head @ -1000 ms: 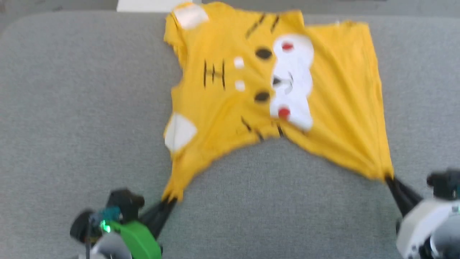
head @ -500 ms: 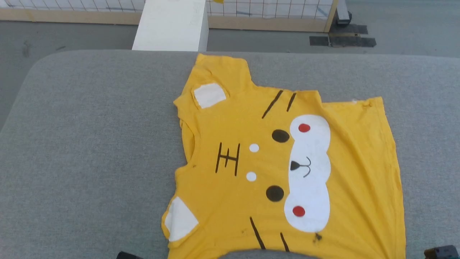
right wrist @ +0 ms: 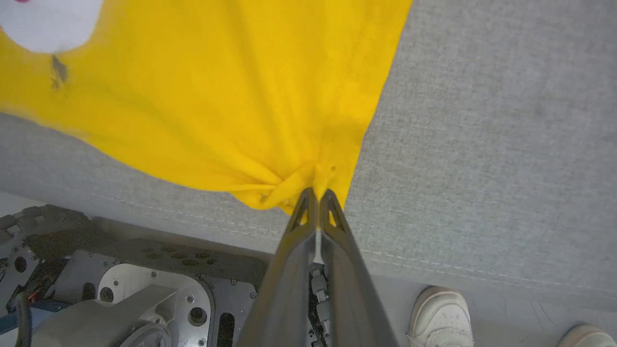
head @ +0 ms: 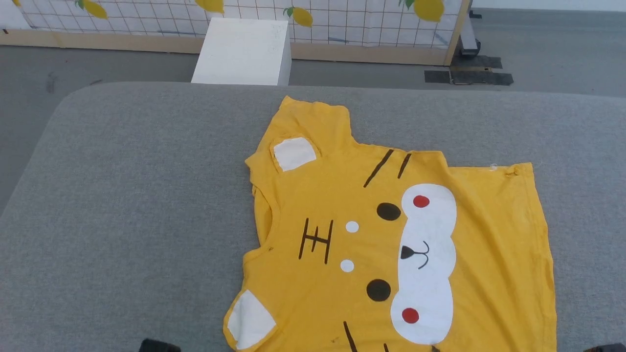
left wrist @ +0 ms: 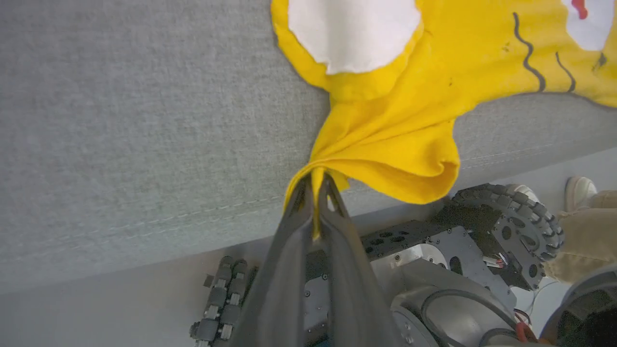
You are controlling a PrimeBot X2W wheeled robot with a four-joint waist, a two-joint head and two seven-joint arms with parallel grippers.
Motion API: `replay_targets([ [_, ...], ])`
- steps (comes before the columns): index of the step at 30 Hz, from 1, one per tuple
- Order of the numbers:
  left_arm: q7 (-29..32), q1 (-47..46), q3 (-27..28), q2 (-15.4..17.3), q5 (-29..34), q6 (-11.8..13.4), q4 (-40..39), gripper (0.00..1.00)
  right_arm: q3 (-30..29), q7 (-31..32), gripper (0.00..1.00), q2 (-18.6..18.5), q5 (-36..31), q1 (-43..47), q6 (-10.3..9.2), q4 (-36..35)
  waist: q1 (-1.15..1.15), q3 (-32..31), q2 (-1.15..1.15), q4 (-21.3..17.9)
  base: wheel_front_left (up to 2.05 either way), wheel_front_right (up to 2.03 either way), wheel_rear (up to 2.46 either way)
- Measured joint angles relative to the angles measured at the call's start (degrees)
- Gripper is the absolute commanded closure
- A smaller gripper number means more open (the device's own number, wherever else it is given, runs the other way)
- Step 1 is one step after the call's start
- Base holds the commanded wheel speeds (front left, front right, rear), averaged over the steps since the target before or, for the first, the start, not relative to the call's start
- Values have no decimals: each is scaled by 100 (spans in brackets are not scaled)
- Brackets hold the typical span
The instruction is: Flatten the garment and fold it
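The garment [head: 391, 244], a yellow T-shirt with a tiger face, lies spread face up on the grey padded table [head: 146, 195], collar to the left and hem to the right. In the left wrist view my left gripper [left wrist: 315, 179] is shut on a bunched corner of the garment [left wrist: 409, 120] below a white-patched sleeve, close to the table's near edge. My right gripper [right wrist: 317, 195] is shut on the garment's [right wrist: 241, 96] gathered hem corner, also by the near edge. The cloth fans out in folds from both grips.
Beyond the table stand a white box [head: 242, 51] and a wood-framed grid screen with lemon prints [head: 342, 24]. My wheeled base [left wrist: 511, 221] sits under the near edge. A person's shoes [right wrist: 441, 313] stand on the floor beside it.
The head camera has tilted up, so the garment sits lower in the picture and both grippers have slipped below its bottom edge. The cloth lies flatter and smoother than a second ago. Both grips hold.
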Motion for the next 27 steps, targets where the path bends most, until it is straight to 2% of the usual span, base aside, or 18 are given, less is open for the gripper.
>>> replay_targets([
  [4, -174, -247, 167, 122, 270, 38, -232, 100, -24, -133, 100, -41, -53, -184, 0, -226, 0, 34, 0, 7, 0, 0, 0],
  [12, -245, -1168, 495, 355, 924, 98, -773, 100, -2, -200, 100, -385, -118, -1091, 0, -648, 0, 363, 0, -45, 0, 0, 0],
  [18, -154, -1843, 666, 366, 1335, 130, -971, 100, 38, -244, 100, -609, -159, -1845, 0, -649, 0, 730, 0, -114, 0, 0, 0],
  [27, -359, -2540, 936, 288, 1608, -48, -704, 100, -14, -288, 100, -684, -338, -2575, 0, -617, 0, 1319, 0, -214, 0, 0, 0],
])
